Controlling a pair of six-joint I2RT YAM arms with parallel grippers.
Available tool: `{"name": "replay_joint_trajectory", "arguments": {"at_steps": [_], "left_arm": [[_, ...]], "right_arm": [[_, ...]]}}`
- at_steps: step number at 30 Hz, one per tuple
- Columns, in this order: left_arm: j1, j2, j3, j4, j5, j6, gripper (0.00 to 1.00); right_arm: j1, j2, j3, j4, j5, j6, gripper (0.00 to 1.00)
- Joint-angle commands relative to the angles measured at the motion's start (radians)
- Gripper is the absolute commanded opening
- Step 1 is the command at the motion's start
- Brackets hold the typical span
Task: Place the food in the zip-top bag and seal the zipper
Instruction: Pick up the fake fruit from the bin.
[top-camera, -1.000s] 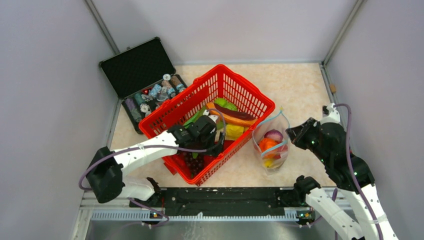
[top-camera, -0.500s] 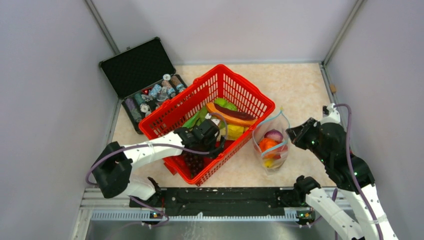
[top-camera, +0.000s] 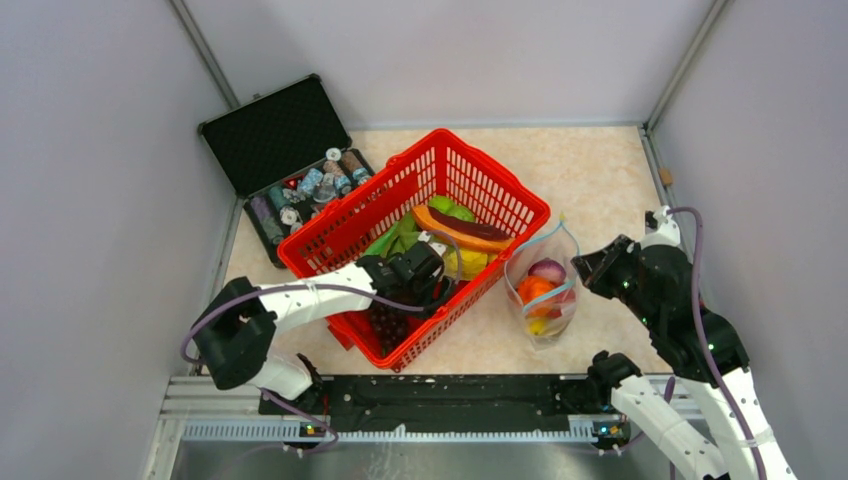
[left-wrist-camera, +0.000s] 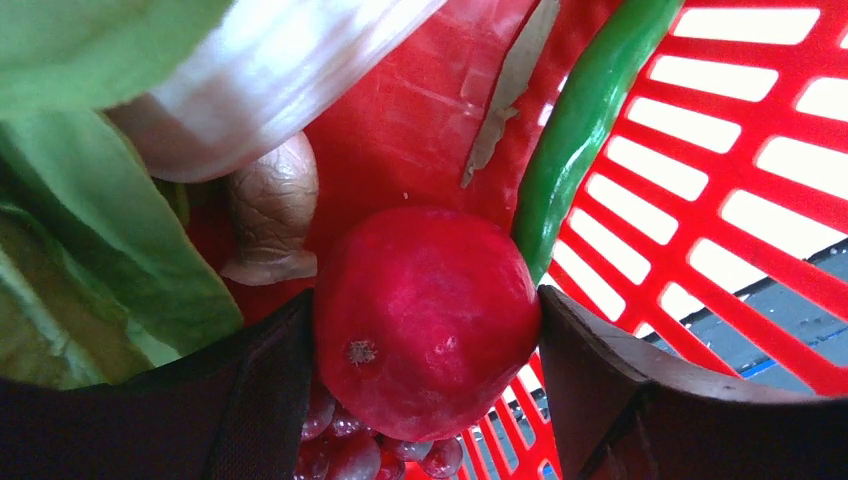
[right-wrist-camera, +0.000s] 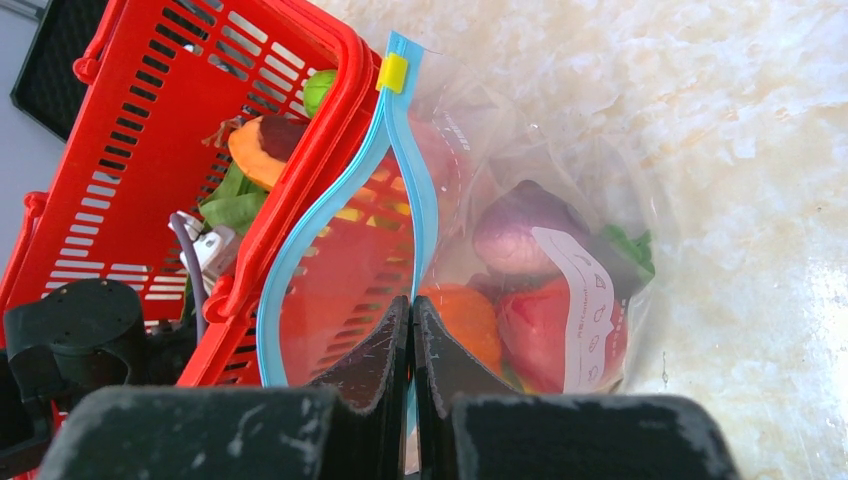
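Down into the red basket (top-camera: 470, 165) with the left gripper (left-wrist-camera: 425, 310), and clamping a round red fruit (left-wrist-camera: 430, 300) between its fingers (left-wrist-camera: 260, 400), pressed on both flanks. Packed in tight around it: green leaves (left-wrist-camera: 90, 230) to one side, a brown nut-like piece (left-wrist-camera: 270, 200) beside those, a long green pod (left-wrist-camera: 585, 120) touching the other side, dark grapes (left-wrist-camera: 340, 450) underneath.

Over to the right gripper (right-wrist-camera: 411, 305), fingers shut on the light-blue zipper (right-wrist-camera: 428, 210) of the clear bag (right-wrist-camera: 560, 150). Find that bag on the tabletop (top-camera: 600, 170) just right of the basket (mouth gaping, yellow slider (right-wrist-camera: 393, 72) at the far end). Already holding food: a purple piece (right-wrist-camera: 520, 225), an orange one (right-wrist-camera: 470, 315), a red one (right-wrist-camera: 530, 335) beside the white label (right-wrist-camera: 585, 300). Far left, an open black case (top-camera: 275, 130) of small bottles, well apart from the bag.
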Motion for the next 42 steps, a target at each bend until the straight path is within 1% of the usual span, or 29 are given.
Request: {"name": "replay_joint_trajectory", "arguments": {"at_steps": [1, 2, 5, 9, 14, 22, 27, 36, 42], "left_arm": [[-0.013, -0.007, 0.002, -0.004, 0.028, 0.026, 0.66], [-0.014, -0.011, 0.002, -0.002, 0.022, 0.025, 0.62], [-0.014, -0.022, 0.022, -0.016, 0.02, 0.035, 0.54], [-0.013, -0.079, 0.013, 0.008, -0.047, 0.017, 0.5], [-0.014, -0.153, 0.004, 0.048, -0.063, 0.005, 0.47], [-0.013, -0.277, -0.001, 0.058, -0.104, 0.017, 0.45], [-0.014, -0.33, 0.01, 0.053, -0.129, 0.034, 0.45], [-0.014, -0.42, 0.004, 0.058, -0.201, 0.021, 0.45], [-0.014, -0.477, -0.005, 0.087, -0.192, 0.026, 0.46]], "right_arm": [[-0.002, 0.0, 0.012, 0.019, 0.003, -0.002, 0.0], [-0.002, -0.003, 0.014, 0.014, 0.007, -0.002, 0.0], [-0.002, -0.015, 0.014, 0.011, 0.025, -0.002, 0.0], [-0.001, -0.016, 0.01, 0.018, 0.031, -0.003, 0.01], [-0.002, -0.012, 0.002, 0.017, 0.019, -0.002, 0.01], [-0.002, -0.011, 0.0, 0.026, 0.011, 0.009, 0.01], [-0.002, -0.012, -0.004, 0.03, 0.009, 0.02, 0.0], [-0.002, -0.014, -0.009, 0.03, 0.009, 0.022, 0.0], [-0.002, -0.013, -0.009, 0.033, 0.01, 0.021, 0.01]]}}
